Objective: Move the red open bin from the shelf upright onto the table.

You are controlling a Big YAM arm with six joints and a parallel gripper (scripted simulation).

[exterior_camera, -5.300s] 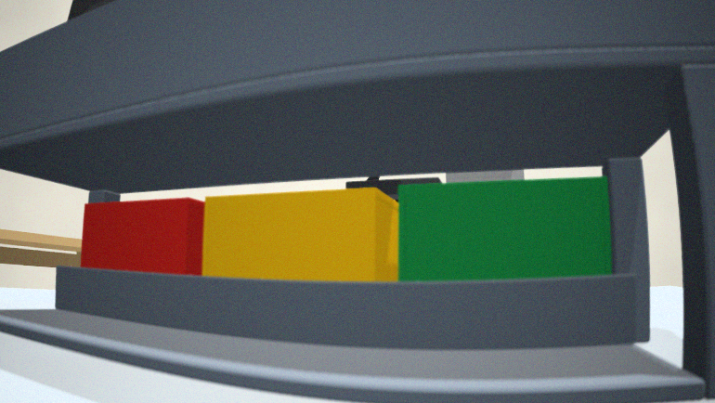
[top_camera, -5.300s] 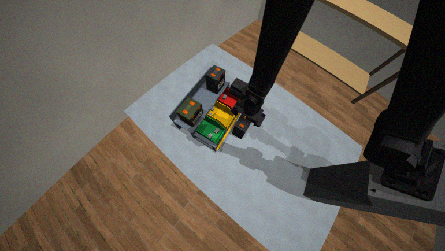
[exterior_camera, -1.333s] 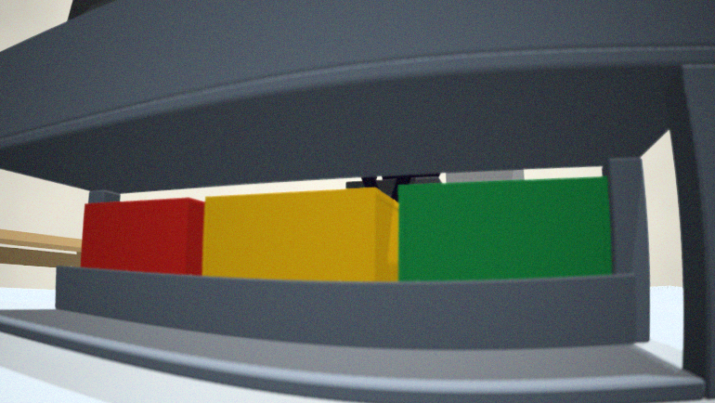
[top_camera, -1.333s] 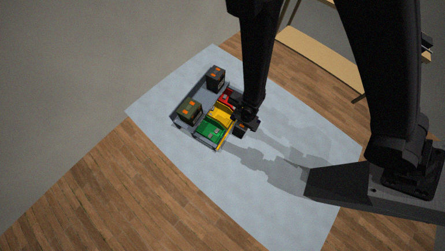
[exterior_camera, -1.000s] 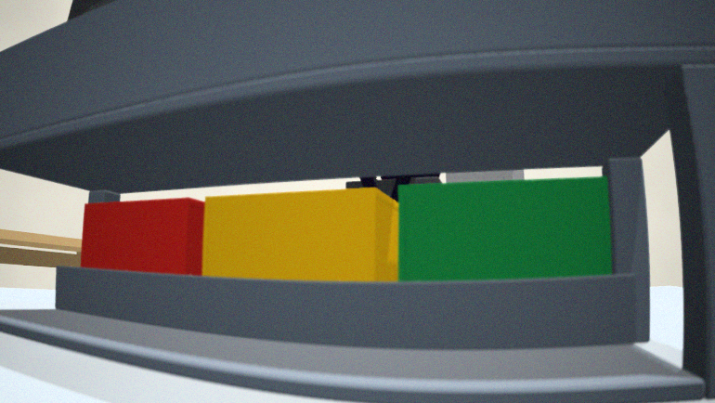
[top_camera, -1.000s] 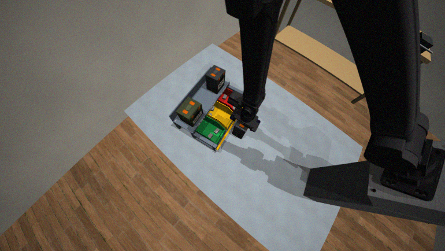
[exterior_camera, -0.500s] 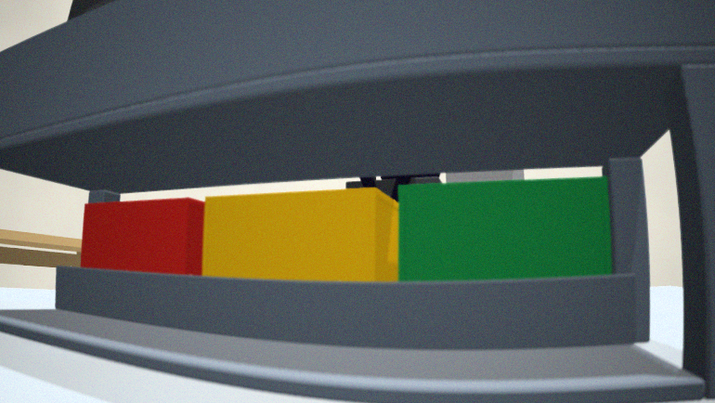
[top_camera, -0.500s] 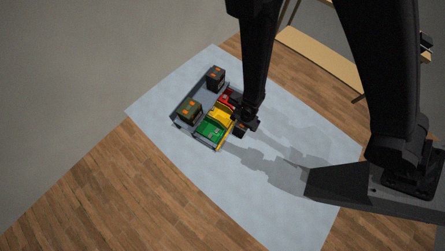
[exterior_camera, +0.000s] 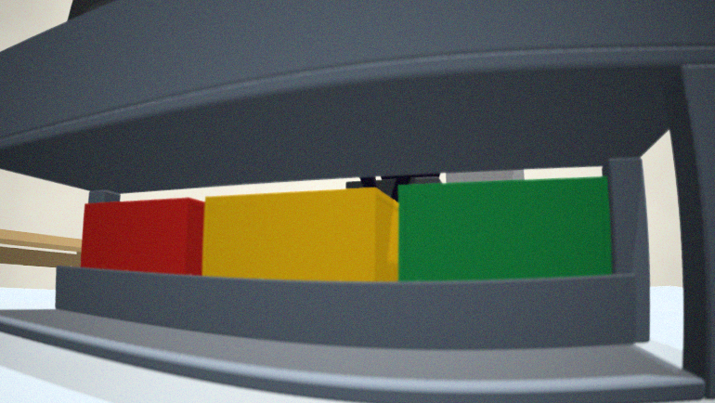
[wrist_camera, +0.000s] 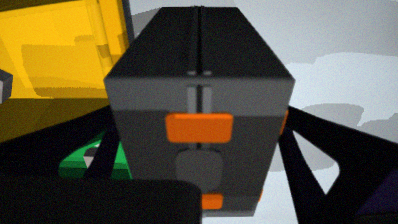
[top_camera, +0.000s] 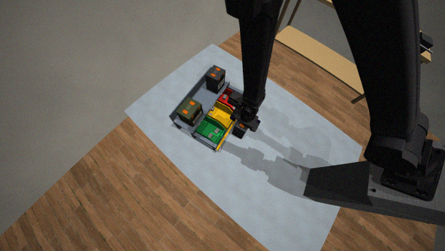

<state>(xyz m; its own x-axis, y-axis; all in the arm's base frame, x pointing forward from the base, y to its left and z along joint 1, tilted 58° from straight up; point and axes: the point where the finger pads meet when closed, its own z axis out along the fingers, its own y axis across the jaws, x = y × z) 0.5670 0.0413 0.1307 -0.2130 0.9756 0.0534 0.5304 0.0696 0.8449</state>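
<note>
The red open bin sits at the far end of the grey shelf's lower level, partly hidden by my arm. From the exterior view it is the leftmost bin, upright behind the shelf lip. Beside it stand a yellow bin and a green bin. My gripper hangs low at the shelf's front, by the yellow bin. It is closed on a dark box. In the wrist view its fingers straddle the dark box with orange tabs that stands on the mat, gripping it.
A black box and an olive box stand on the shelf's top. The yellow bin and the green bin show at the left of the wrist view. My arm's base stands at the right, with a wooden bench behind.
</note>
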